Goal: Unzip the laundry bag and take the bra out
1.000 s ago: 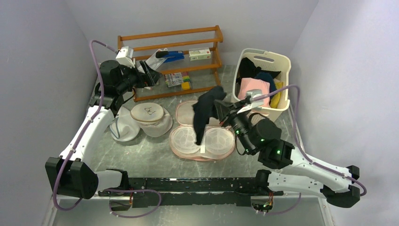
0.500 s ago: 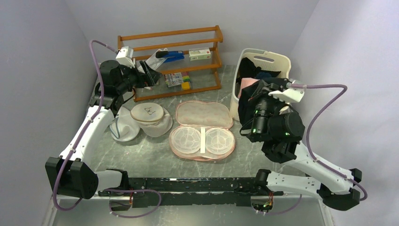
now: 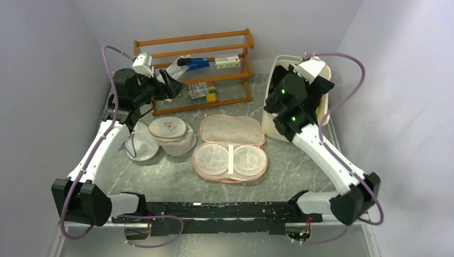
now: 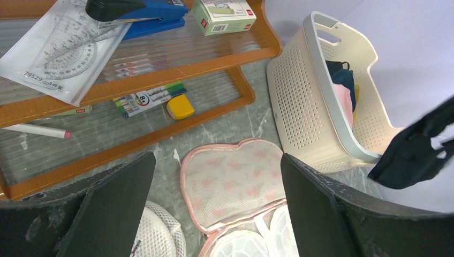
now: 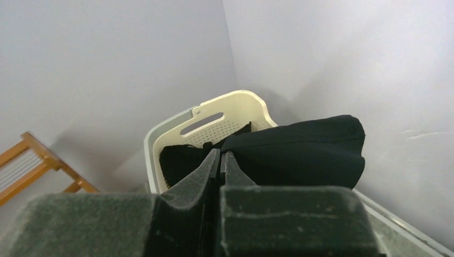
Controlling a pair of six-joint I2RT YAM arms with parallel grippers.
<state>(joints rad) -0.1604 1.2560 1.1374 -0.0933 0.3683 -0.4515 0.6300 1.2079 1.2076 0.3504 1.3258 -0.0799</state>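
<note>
Soft, even overhead light, faint shadows, no glare — close fingers (image 5: 214, 176) blurred, slight edge distortion.

The top external camera looked down from above and behind the arm bases over the whole counter (image 3: 160, 179). The left wrist camera, by the wooden rack (image 4: 176, 72), faced down between the spread fingers of the left claw (image 4: 218, 160). The right wrist camera peered closely along the right claw (image 5: 219, 158). All three caught the basket (image 5: 155, 139); both wrist views, the black bra (image 5: 300, 150).
</note>
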